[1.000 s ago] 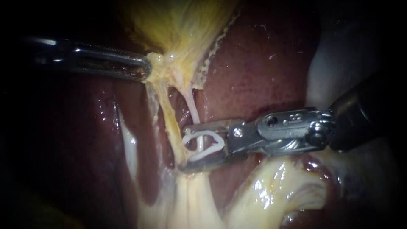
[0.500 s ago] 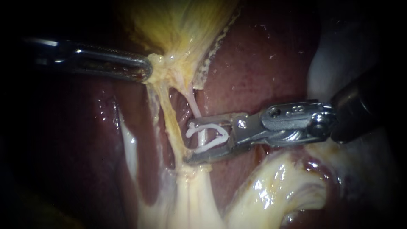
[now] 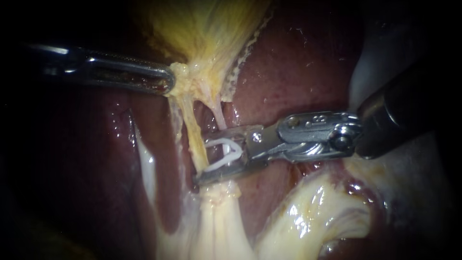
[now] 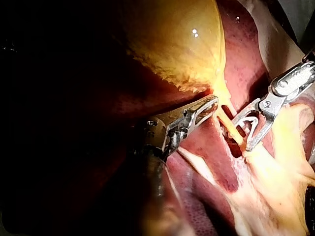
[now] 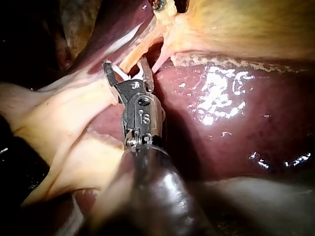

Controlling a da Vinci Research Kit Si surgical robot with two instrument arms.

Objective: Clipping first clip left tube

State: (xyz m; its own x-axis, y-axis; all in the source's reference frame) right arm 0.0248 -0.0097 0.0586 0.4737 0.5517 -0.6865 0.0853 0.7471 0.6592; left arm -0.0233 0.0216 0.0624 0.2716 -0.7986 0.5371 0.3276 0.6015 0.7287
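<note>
Left instrument [image 3: 167, 81]: its jaws are clamped on the narrow end of the gallbladder [image 3: 202, 29], which is drawn away from the right instrument.
Right instrument [image 3: 202, 161]: a white clip [image 3: 222, 153] is gripped between its widely spread jaws.
Left tube [image 3: 190, 125]: it is stretched across the very tips of the right jaws, its long axis nearly square to them. Whether it is fully inside the clip's mouth cannot be told.
Right tube [image 3: 219, 115]: it is seen deeper between the same jaws, just beside the left tube.
Nearer arm: the right instrument is judged the one to act.
Surface: wet, glistening liver [image 3: 298, 62] lies behind the jaws.
Room: little is left, and pale fat [image 3: 216, 212] lies just below the lower jaw.
</note>
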